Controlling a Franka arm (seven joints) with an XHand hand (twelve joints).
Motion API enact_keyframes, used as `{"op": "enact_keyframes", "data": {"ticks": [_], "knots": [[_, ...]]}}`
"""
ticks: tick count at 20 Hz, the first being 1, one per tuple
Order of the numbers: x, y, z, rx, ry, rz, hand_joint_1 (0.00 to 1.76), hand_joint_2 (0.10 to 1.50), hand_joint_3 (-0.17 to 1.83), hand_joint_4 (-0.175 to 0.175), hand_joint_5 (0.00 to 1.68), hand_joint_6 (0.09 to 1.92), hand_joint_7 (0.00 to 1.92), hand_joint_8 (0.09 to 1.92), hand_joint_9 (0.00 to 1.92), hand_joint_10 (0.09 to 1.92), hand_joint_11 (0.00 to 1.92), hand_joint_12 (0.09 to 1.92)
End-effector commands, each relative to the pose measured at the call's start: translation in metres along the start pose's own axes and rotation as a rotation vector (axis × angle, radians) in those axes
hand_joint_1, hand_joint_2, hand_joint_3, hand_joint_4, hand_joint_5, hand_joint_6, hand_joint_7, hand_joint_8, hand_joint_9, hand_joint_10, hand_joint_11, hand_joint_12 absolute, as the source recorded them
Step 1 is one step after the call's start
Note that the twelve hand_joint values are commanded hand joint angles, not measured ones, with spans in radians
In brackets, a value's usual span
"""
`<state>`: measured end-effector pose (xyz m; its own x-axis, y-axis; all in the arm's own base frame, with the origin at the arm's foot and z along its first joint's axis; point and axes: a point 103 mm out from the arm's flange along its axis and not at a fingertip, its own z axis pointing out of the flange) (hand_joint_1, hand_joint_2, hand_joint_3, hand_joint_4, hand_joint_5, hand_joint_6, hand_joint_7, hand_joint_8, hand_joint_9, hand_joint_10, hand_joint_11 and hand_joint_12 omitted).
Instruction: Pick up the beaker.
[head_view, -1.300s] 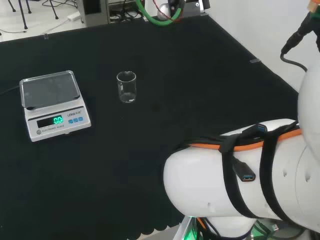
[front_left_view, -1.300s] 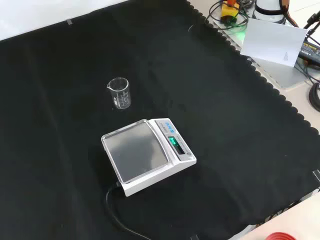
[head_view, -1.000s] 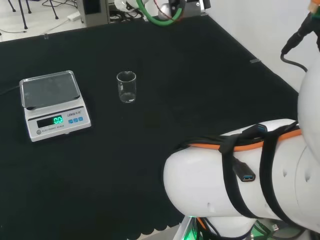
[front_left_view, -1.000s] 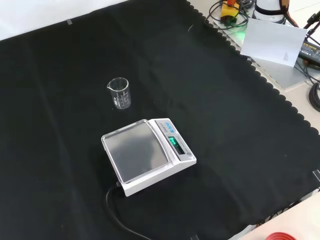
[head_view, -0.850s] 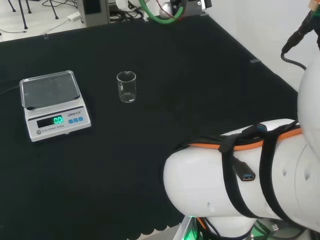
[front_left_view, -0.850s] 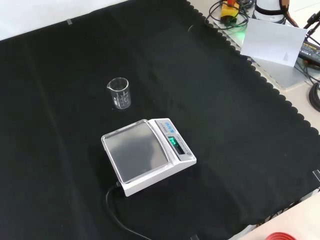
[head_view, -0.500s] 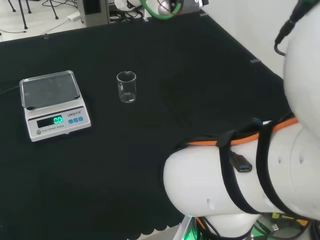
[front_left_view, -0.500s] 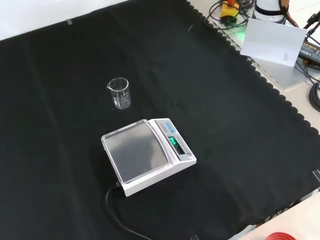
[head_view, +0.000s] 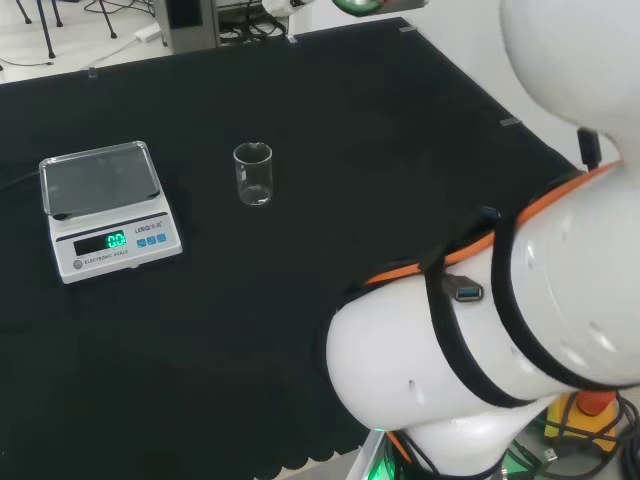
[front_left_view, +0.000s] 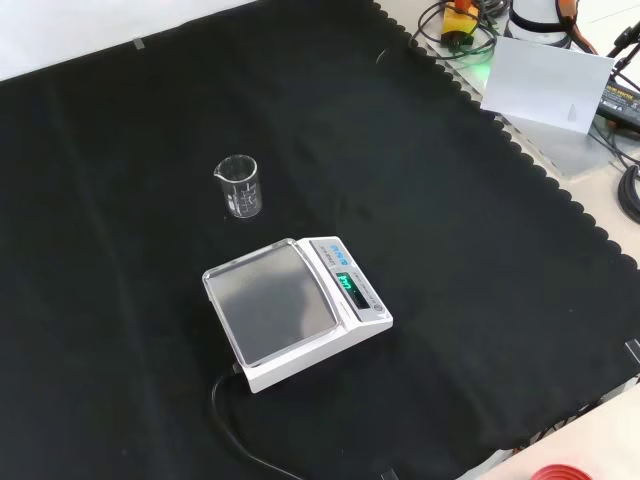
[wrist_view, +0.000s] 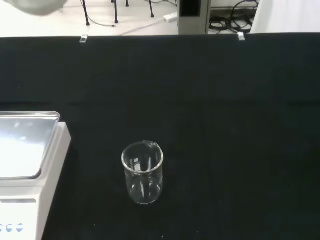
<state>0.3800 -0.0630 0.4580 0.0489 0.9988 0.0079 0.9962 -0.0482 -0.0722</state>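
A small clear glass beaker (head_view: 253, 174) stands upright and empty on the black cloth, to the right of the scale in the head view. In the front view the beaker (front_left_view: 239, 187) sits just beyond the scale's far corner. The wrist view looks at the beaker (wrist_view: 143, 173) from some distance, its spout on the far rim. A blurred white part of the hand (wrist_view: 35, 5) shows at that picture's corner, well apart from the beaker. Nothing touches the beaker.
A white electronic scale (head_view: 105, 208) with a lit green display and a bare metal pan stands near the beaker (front_left_view: 290, 310) (wrist_view: 25, 165). Its black cable (front_left_view: 235, 425) trails toward the front edge. The arm's white links (head_view: 480, 360) rise at the head view's right.
The arm's white links have swung and risen in the head view. The beaker and the scale have stayed where they were.
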Motion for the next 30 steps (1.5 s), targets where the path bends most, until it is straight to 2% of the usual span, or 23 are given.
{"op": "enact_keyframes", "data": {"ticks": [1, 2, 4, 6, 9, 12, 17, 21, 25, 30], "knots": [[0.012, 0.048, 0.020, 0.049, 0.018, 0.007, 0.59, 0.67, 0.26, -0.020, 0.25, 0.28, 0.26, 0.74, 0.42, 0.84, 0.20, 1.44], [0.016, 0.056, 0.024, 0.063, 0.022, 0.007, 0.59, 0.67, 0.26, -0.019, 0.24, 0.28, 0.25, 0.74, 0.42, 0.84, 0.19, 1.44], [0.061, 0.080, 0.038, 0.097, 0.055, -0.012, 0.59, 0.67, 0.26, -0.018, 0.24, 0.27, 0.25, 0.74, 0.41, 0.84, 0.19, 1.45], [0.084, 0.106, 0.053, 0.121, 0.071, -0.010, 0.60, 0.67, 0.25, -0.018, 0.23, 0.26, 0.24, 0.74, 0.41, 0.84, 0.19, 1.45], [0.077, 0.141, 0.075, 0.149, 0.073, -0.012, 0.60, 0.67, 0.24, -0.018, 0.24, 0.21, 0.24, 0.74, 0.41, 0.85, 0.19, 1.45], [0.067, 0.165, 0.099, 0.182, 0.074, -0.010, 0.60, 0.67, 0.23, -0.017, 0.25, 0.18, 0.24, 0.73, 0.40, 0.85, 0.18, 1.45], [0.043, 0.186, 0.145, 0.280, 0.081, 0.007, 0.60, 0.68, 0.21, -0.016, 0.26, 0.13, 0.23, 0.73, 0.40, 0.84, 0.19, 1.45], [0.030, 0.189, 0.175, 0.368, 0.067, 0.025, 0.58, 0.66, 0.20, -0.006, 0.24, 0.11, 0.20, 0.72, 0.39, 0.84, 0.17, 1.45], [0.023, 0.183, 0.199, 0.422, 0.067, 0.037, 0.54, 0.64, 0.16, 0.011, 0.22, 0.09, 0.17, 0.72, 0.34, 0.85, 0.12, 1.48], [0.028, 0.164, 0.214, 0.470, 0.025, 0.010, 0.50, 0.61, 0.12, 0.041, 0.18, 0.09, 0.11, 0.71, 0.30, 0.87, 0.07, 1.52]]}}
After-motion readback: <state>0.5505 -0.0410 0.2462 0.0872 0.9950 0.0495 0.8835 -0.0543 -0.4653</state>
